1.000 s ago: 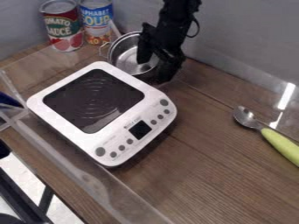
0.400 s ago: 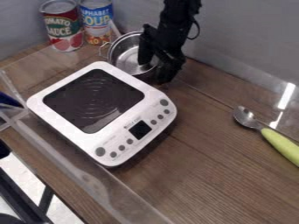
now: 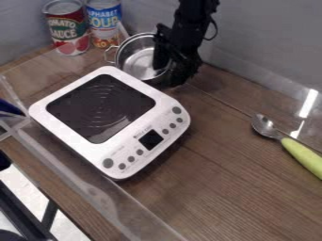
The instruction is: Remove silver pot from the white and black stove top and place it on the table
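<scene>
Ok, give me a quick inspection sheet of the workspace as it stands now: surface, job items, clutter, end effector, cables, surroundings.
Surface: brown wood-grain table, with clear plastic panels along its near and left edges.
Job's things: silver pot sits behind the stove top, on the table rather than on the black heating surface, which is bare.
Clutter: two labelled food cans at the back left; a spoon with a yellow-green handle at the right.
End effector: the end effector points down at the pot's right rim; jaws partly closed, and I cannot tell whether they grip the rim.
Cables: a black loop at the right side of the arm, above the gripper.
Surroundings: plain grey wall behind the table.
</scene>
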